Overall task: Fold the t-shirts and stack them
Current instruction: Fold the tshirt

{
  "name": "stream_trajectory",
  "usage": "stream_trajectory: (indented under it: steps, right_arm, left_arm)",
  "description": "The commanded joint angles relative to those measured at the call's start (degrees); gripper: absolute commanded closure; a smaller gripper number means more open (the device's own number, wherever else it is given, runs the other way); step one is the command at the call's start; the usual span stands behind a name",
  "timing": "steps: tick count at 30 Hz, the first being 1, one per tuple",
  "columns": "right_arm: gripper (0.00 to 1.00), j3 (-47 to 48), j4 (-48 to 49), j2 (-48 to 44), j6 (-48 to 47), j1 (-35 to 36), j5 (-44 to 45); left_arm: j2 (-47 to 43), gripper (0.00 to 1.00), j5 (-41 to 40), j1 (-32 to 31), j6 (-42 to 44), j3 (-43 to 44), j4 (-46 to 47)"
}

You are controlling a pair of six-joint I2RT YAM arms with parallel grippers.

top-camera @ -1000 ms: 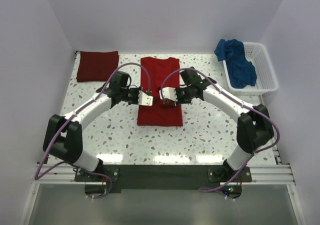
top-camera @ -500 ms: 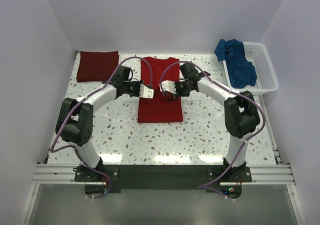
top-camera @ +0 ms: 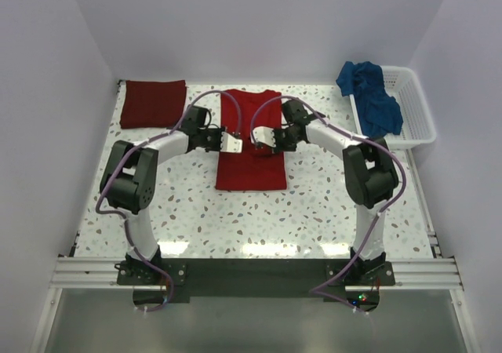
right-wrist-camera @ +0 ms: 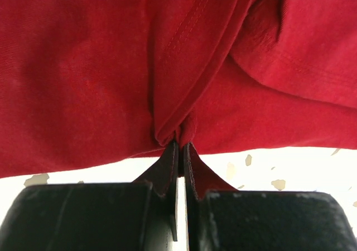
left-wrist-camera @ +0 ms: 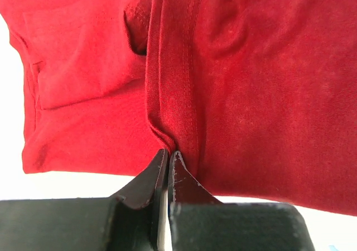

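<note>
Three t-shirts in view. The bright red t-shirt (top-camera: 249,172) lies at centre frame in the top view as a long narrow strip on the counter (top-camera: 314,204), collar end toward the top edge, lower hem toward the bottom. Both grippers sit over its middle, side by side and close together, the left one on the shirt's left half and the right one on its right half. Left gripper (left-wrist-camera: 169,156): fingers pressed together on a ridge of red cloth with a stitched hem running up from the tips, so it is clamped on the bright red t-shirt. Right gripper (right-wrist-camera: 179,148): same picture, fingers closed on a pinched fold of the same shirt, with speckled counter showing just below the cloth edge. The darker maroon t-shirt (top-camera: 153,103) is a folded rectangle in the upper left of the counter, well apart from the red one. The blue t-shirt (top-camera: 372,102) is bunched up at upper right, draped in and over the far-left corner of the white lattice basket (top-camera: 414,118). Left arm (top-camera: 129,180) and right arm (top-camera: 369,172) both arch inward from the bottom edge to the shirt.
</note>
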Motion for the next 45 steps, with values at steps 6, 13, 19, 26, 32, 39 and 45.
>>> stream_trajectory:
  steps: [6,13,19,26,32,39,45]
  right_arm:
    - [0.66,4.83,1.82,0.82,2.79,-0.47,4.10]
    - [0.46,11.32,-5.37,-5.15,14.20,-1.79,7.00]
    - [0.49,15.98,-16.27,-7.44,35.98,-1.70,-1.66]
    - [0.50,5.47,-11.04,-10.25,64.21,-0.83,-18.20]
    - [0.52,-5.09,0.21,-8.77,80.03,-0.56,-25.24]
    - [0.59,-11.60,2.44,-2.00,85.87,-1.00,-26.23]
    - [0.64,-14.41,-2.74,4.50,81.30,-6.88,-24.38]
  left_arm:
    - [1.07,0.67,-1.45,1.00,-4.90,3.75,6.51]
    - [-4.89,0.53,1.18,4.69,-22.84,10.52,0.63]
    - [-13.07,0.48,9.24,4.69,-43.22,5.97,-5.88]
    - [-15.80,0.42,19.63,0.92,-71.70,-5.02,1.83]
    - [-13.79,0.43,24.38,-2.51,-90.95,-15.13,18.36]
    - [-5.01,0.43,25.35,-1.73,-98.90,-19.45,23.93]
    - [4.93,0.44,26.05,2.31,-92.31,-18.92,13.82]
